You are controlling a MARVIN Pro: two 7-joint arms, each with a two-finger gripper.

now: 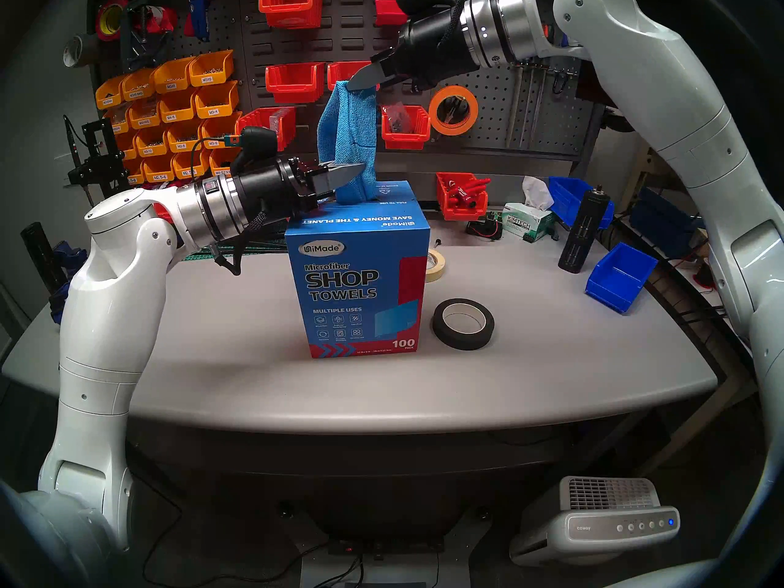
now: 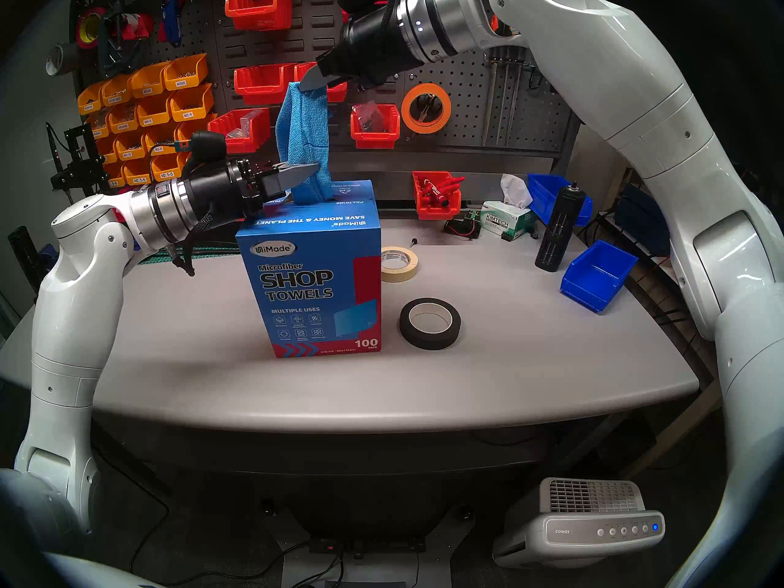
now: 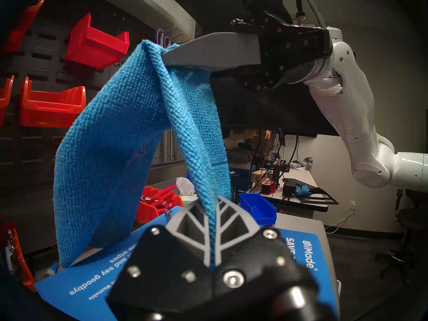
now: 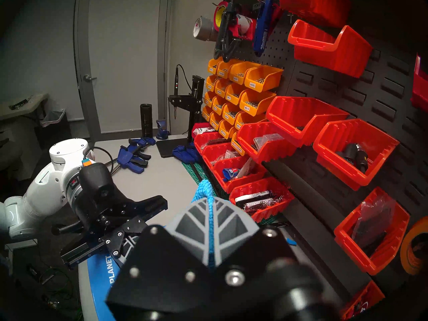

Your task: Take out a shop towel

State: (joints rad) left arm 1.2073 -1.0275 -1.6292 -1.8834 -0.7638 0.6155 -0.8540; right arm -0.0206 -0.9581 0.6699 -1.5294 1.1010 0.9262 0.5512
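Grippers, right above left, both pinch shop towel over carton.

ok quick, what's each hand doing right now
Left hand: closed on the towel, low, near the carton.
Right hand: closed on the towel's top.

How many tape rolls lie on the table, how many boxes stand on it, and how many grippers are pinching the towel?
Tape rolls on the table: 2 (black roll, beige roll)
Boxes: 2 (shop towels carton, tissue box)
Grippers shut on the shop towel: 2 (left gripper, right gripper)
Total: 6
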